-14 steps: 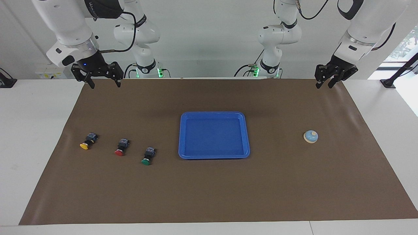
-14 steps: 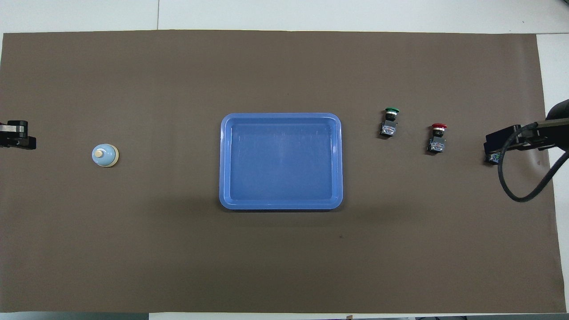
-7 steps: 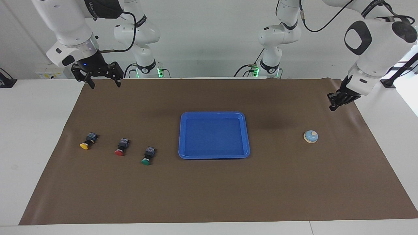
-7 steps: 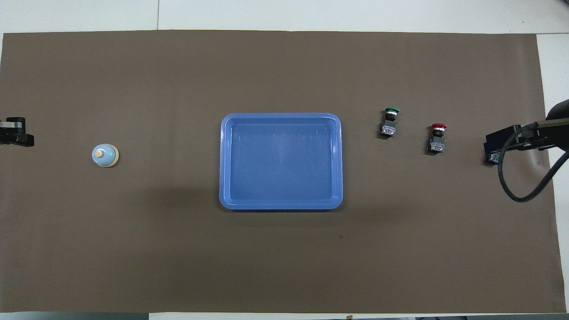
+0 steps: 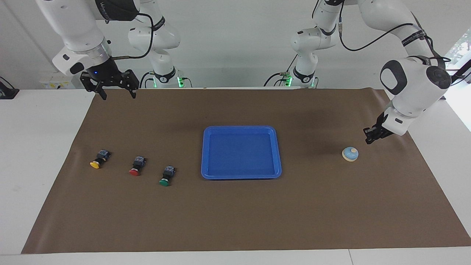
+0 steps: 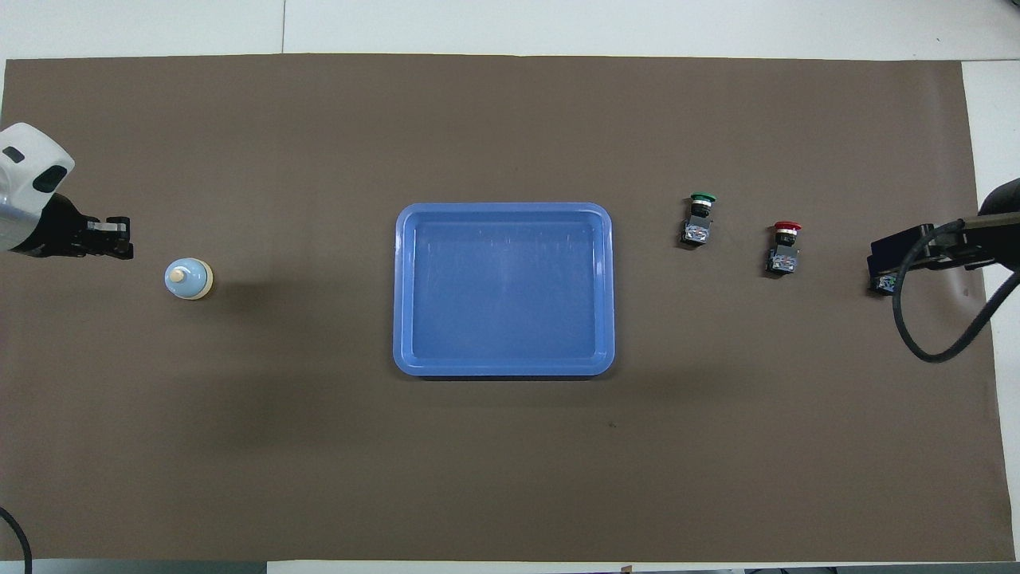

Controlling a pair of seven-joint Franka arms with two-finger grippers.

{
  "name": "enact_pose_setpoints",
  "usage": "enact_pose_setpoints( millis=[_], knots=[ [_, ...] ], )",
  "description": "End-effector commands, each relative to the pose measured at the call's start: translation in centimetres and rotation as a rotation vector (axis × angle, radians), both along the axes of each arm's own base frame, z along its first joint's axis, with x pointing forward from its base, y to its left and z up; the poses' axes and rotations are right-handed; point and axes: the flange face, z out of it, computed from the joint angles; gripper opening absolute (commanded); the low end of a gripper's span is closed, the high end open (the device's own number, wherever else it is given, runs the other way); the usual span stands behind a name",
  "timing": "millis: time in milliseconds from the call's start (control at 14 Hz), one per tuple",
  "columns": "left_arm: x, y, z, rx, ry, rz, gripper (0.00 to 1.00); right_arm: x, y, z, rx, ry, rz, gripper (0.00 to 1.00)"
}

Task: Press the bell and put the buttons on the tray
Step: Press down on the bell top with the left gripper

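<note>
The light-blue bell [image 5: 350,154] stands on the brown mat toward the left arm's end of the table; it also shows in the overhead view [image 6: 188,279]. My left gripper [image 5: 369,139] hangs low over the mat just beside the bell, not touching it. The blue tray [image 5: 240,128] lies empty at the middle. The yellow [image 5: 98,159], red [image 5: 137,166] and green [image 5: 167,176] buttons lie in a row toward the right arm's end. My right gripper [image 5: 118,95] waits open and raised over the mat's edge by the robots; in the overhead view it covers most of the yellow button.
The brown mat [image 5: 235,221] covers most of the white table. The right arm's black cable [image 6: 924,335] loops over the mat's end beside the yellow button [image 6: 784,247].
My left arm has swung down from the mat's corner by the robots to a low spot beside the bell. The right arm, buttons, tray and bell have not moved.
</note>
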Motion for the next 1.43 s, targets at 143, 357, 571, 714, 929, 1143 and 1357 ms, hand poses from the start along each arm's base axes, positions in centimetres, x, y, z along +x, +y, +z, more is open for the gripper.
enact_pose_setpoints(
  millis=[143, 357, 571, 714, 929, 1143, 1357],
  knots=[
    [-1.8, -0.4, -2.6, -0.006, -0.022, -0.004, 0.0, -0.5, -0.2, 0.0, 0.0, 0.0, -0.019, 1.0],
    [-1.6, -0.3, -4.6, -0.008, -0.007, -0.002, 0.0, -0.6, -0.2, 0.1, 0.0, -0.001, -0.019, 1.0],
    [-1.5, -0.3, -5.7, -0.007, -0.012, -0.001, 0.0, -0.5, -0.2, 0.0, 0.0, 0.0, -0.019, 1.0],
    [-1.5, -0.3, -6.8, -0.008, -0.012, 0.0, 0.0, -0.5, -0.2, 0.0, 0.0, 0.0, -0.019, 1.0],
    [-1.3, -0.4, -9.0, -0.007, -0.019, 0.0, 0.0, -0.5, -0.2, 0.0, 0.0, 0.0, -0.019, 1.0],
    [-1.5, -0.4, -9.2, -0.007, -0.003, -0.003, 0.0, -0.5, -0.2, 0.0, 0.0, 0.0, -0.019, 1.0],
    [-1.0, -0.4, -1.6, -0.009, 0.045, -0.009, 0.0, -0.5, -0.2, 0.0, 0.0, 0.0, -0.019, 1.0]
  ],
)
